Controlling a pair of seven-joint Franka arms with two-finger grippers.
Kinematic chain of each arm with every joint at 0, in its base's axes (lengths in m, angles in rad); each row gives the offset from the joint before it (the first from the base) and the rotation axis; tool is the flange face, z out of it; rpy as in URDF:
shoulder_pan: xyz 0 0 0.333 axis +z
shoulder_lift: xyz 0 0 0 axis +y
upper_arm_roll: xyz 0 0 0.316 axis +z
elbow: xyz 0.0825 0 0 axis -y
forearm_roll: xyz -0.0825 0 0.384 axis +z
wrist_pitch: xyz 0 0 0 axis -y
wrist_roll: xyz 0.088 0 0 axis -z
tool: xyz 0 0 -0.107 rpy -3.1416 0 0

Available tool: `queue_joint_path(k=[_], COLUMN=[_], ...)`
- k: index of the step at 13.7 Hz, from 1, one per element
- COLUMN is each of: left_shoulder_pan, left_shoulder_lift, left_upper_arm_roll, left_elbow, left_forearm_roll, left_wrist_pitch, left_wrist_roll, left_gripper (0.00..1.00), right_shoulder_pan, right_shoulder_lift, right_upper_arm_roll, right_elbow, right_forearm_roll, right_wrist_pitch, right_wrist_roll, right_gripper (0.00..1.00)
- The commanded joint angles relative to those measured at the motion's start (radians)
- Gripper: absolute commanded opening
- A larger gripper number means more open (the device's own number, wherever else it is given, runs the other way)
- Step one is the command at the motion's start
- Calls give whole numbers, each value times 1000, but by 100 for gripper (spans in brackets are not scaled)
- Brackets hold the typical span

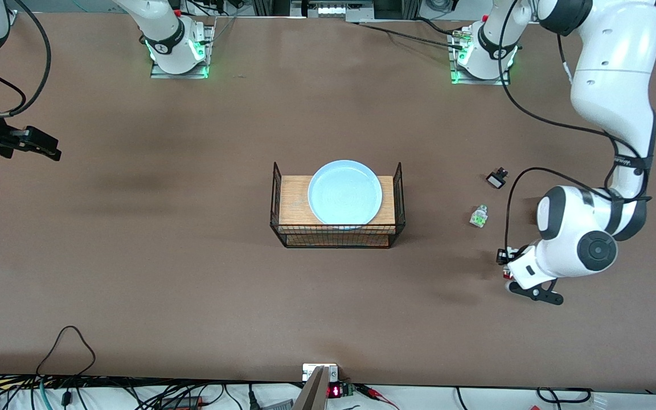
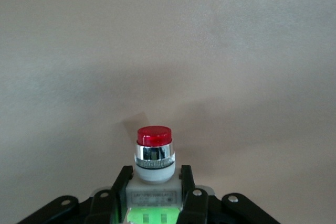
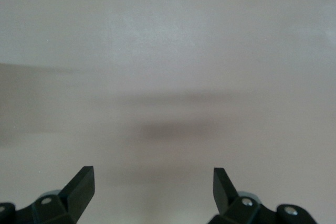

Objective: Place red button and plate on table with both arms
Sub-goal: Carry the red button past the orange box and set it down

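Observation:
The red button (image 2: 154, 153), with a red cap, a chrome ring and a white body with a green patch, sits between the fingers of my left gripper (image 2: 154, 188), which is shut on its white body. In the front view the left gripper (image 1: 506, 266) is over bare table (image 1: 191, 273) toward the left arm's end. The light-blue plate (image 1: 345, 192) lies on the wooden top of the wire basket stand (image 1: 336, 236) mid-table. My right gripper (image 1: 48, 149) waits open over bare table at the right arm's end, nothing between its fingertips (image 3: 84, 178).
A small clear-white part with green (image 1: 478, 217) and a small black part (image 1: 497, 179) lie on the table between the stand and the left arm. Cables and a small device (image 1: 322, 373) line the table edge nearest the front camera.

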Motion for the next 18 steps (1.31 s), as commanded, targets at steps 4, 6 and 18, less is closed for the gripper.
queue_joint_path(k=[4, 6, 18], left_shoulder_pan=[-1, 0, 23], left_shoulder_lift=[76, 89, 27], left_upper_arm_roll=[3, 3, 0], left_elbow=[5, 2, 9], left_forearm_roll=[12, 11, 12], left_wrist_pitch=[115, 142, 126], left_wrist_roll=[46, 46, 44], left_gripper=[38, 45, 100], right_shoulder_pan=[2, 1, 2], right_shoulder_lift=[-4, -4, -8], right_upper_arm_roll=[3, 3, 3], right_elbow=[5, 5, 5], right_forearm_roll=[-1, -1, -1], right_wrist_pitch=[-15, -15, -15], right_wrist_roll=[-1, -1, -1], right_gripper=[100, 100, 100])
